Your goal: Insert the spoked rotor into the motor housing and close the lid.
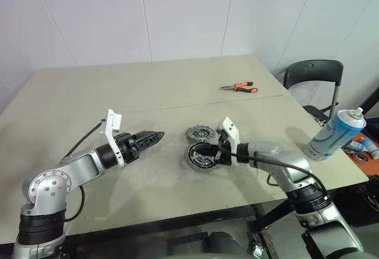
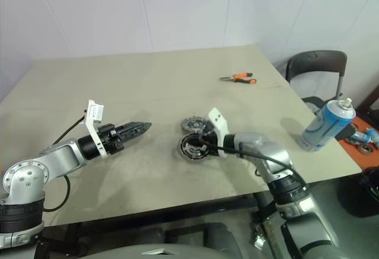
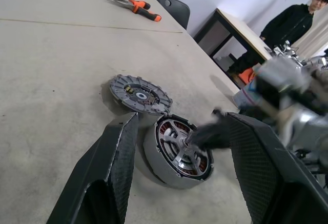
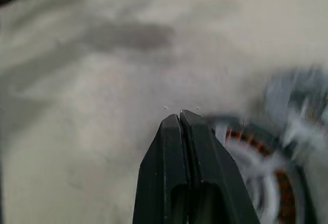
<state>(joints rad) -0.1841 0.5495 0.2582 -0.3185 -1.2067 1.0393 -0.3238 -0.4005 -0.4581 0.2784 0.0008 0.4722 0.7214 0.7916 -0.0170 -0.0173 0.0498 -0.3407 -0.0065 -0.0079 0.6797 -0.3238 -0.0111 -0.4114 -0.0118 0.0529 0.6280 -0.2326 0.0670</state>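
Your right claw (image 1: 208, 151) has its fingers pressed together, empty, over the motor housing (image 3: 177, 149), where the spoked rotor (image 3: 180, 147) already lies. The lid (image 3: 140, 94) rests touching the housing's far rim. Your left claw (image 1: 155, 136), fingers apart, hovers near with bare counter (image 1: 148, 87) all around.

No legible text anywhere

I see two silver-grey metal arms with rounded joint casings and ribbed black collars; a white bracket tops each wrist; black cables trail along both; the left gripper (image 1: 155, 136) and right gripper (image 4: 180, 115) bear tapered black textured fingers.
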